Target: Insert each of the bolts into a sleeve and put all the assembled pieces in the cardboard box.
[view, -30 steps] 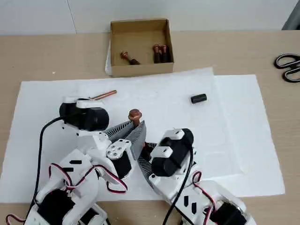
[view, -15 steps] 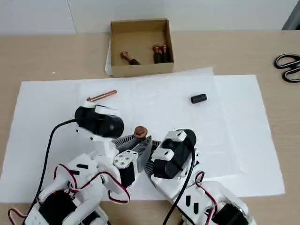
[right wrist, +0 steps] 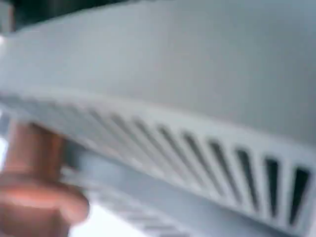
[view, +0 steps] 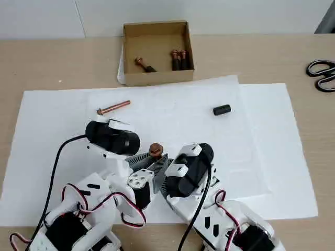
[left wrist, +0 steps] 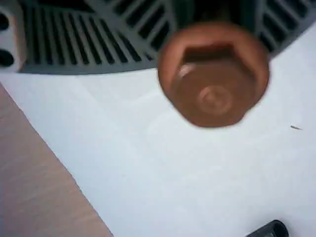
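Observation:
My left gripper is shut on a copper bolt above the white sheet near the front; its hex head fills the left wrist view. My right gripper sits close beside it on the right, tucked under its own black motor. The right wrist view has the bolt next to a grey ribbed finger. A loose bolt lies on the sheet at the left. A black sleeve lies to the right. The cardboard box at the back holds assembled pieces.
A white sheet covers the middle of the wooden table. Scissors lie at the far right edge. Another assembled piece rests in the left part of the box.
My left arm has pulled the held bolt back toward the front and slightly right, close to my right gripper. The right arm shifted a little to the left.

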